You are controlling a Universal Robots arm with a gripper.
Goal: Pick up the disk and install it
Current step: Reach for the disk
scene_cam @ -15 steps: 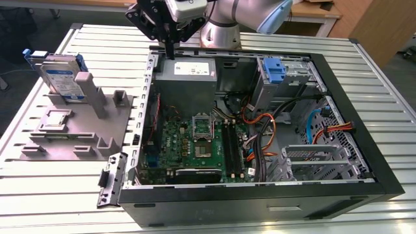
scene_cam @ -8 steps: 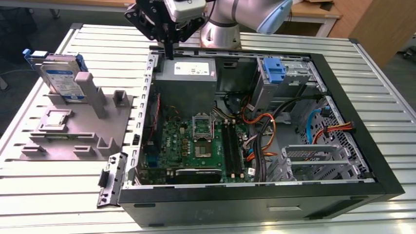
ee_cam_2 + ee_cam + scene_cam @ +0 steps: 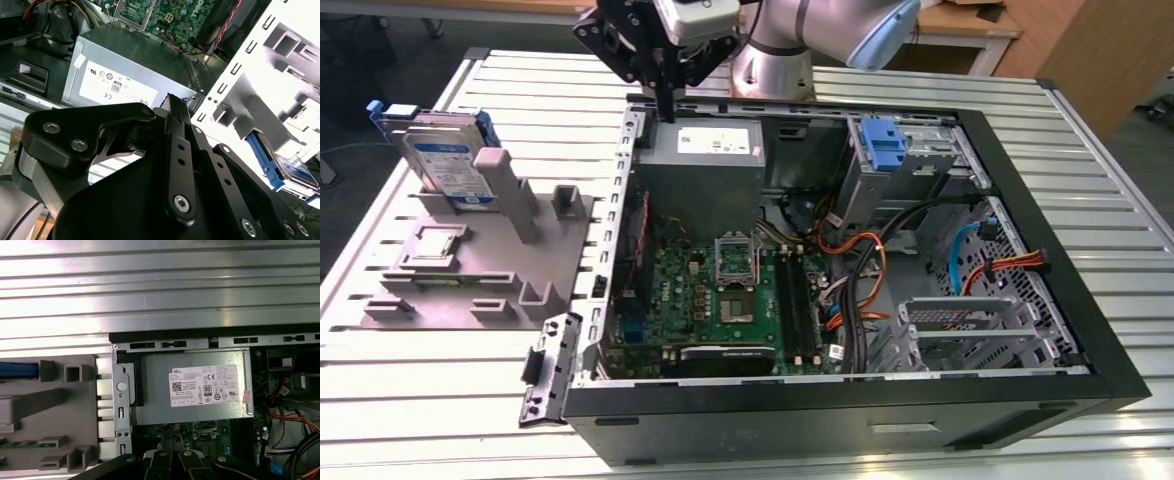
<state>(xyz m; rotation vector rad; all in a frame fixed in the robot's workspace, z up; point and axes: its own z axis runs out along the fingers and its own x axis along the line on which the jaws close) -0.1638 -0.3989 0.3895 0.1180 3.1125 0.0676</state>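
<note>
Your gripper (image 3: pixel 670 110) has its fingers pressed together with nothing between them. Directly beneath its tips lies the grey power-supply box (image 3: pixel 707 150), at the edge of the open computer case (image 3: pixel 854 412). Farther out, past the case wall, the disk (image 3: pixel 447 165) stands upright in the grey fixture (image 3: pixel 454 270), well apart from the tool.

Bare table (image 3: pixel 534 85) flanks the disk (image 3: pixel 444 160) (1 grey post (image 3: pixel 503 185) just beside it).
</note>
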